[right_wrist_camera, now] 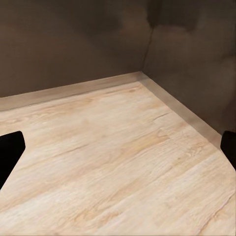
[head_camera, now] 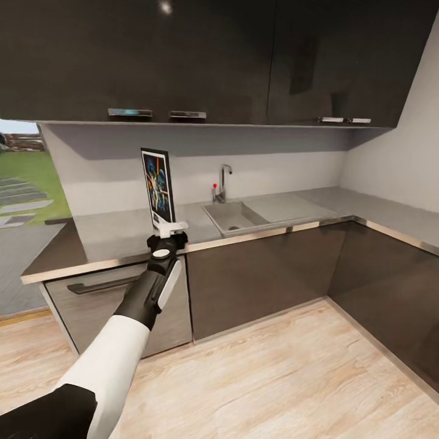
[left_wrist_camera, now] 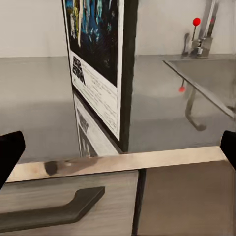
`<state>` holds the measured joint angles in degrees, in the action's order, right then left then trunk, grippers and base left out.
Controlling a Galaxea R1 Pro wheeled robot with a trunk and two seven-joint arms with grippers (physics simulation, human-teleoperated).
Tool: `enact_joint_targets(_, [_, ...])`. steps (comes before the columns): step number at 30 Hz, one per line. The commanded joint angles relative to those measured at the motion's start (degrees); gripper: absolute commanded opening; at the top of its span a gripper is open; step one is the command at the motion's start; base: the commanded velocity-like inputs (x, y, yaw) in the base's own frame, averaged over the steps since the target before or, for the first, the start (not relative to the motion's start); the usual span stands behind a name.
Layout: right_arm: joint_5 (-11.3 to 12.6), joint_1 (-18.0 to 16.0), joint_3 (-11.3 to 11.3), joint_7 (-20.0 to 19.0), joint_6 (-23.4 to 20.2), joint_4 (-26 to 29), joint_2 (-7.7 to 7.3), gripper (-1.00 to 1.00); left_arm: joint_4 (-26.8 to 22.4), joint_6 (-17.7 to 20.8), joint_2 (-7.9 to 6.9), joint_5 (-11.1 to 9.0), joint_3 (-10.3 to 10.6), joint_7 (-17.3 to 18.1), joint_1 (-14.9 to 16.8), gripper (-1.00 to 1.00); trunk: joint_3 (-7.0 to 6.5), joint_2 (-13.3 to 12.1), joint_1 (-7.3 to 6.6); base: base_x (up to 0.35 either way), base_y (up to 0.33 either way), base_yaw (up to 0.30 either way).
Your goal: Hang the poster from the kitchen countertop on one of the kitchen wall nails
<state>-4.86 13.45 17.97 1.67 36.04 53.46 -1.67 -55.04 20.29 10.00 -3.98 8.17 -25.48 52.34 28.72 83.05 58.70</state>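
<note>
The poster (head_camera: 158, 186) stands upright on its bottom edge on the grey kitchen countertop (head_camera: 116, 235), close to the metal front edge and left of the sink. Its black frame edge and white border with blue-black artwork show close up as the poster (left_wrist_camera: 101, 64) in the left wrist view. My left gripper (head_camera: 170, 229) is at the counter's front edge just below the poster, open. The left gripper (left_wrist_camera: 118, 152) has its dark fingertips (left_wrist_camera: 10, 152) spread wide, with the poster ahead of them and untouched. My right gripper (right_wrist_camera: 118, 157) hangs open over the wooden floor.
The inset sink (head_camera: 235, 216) and chrome tap (head_camera: 224, 180) with a red knob lie right of the poster. Dark upper cabinets (head_camera: 183, 55) hang above the counter. A drawer front with a dark handle (head_camera: 100, 285) is below the gripper. The counter turns a corner at the right.
</note>
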Motion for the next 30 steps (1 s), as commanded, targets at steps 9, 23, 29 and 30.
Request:
enact_joint_targets(9, [-0.50,0.00,0.05,0.18,0.08,-0.85,0.00,1.00,0.08,0.13,0.00,-0.50,-0.11,-0.75,0.05,1.00,0.05,0.03,0.03,0.256,-0.206,0.000])
enact_joint_targets(23, [-0.50,0.00,-0.04,0.17,0.09,-0.99,-0.01,1.00,0.25,-2.29,0.00,-0.50,-0.41,-1.42,0.05,1.00,-0.06,0.03,0.03,0.042,-0.035,0.096])
enact_joint_targets(29, [-0.50,0.00,-0.04,0.17,0.09,-0.99,0.00,1.00,0.54,-2.42,0.00,-0.45,-0.60,-1.71,0.05,1.00,-0.20,0.03,0.03,0.001,-0.001,0.269])
enact_joint_targets(30, [-0.50,0.00,-0.04,0.17,0.09,-0.99,0.00,1.00,0.72,-2.48,0.00,-0.44,-0.62,-1.72,0.05,1.00,-0.22,0.03,0.03,0.000,0.000,0.275])
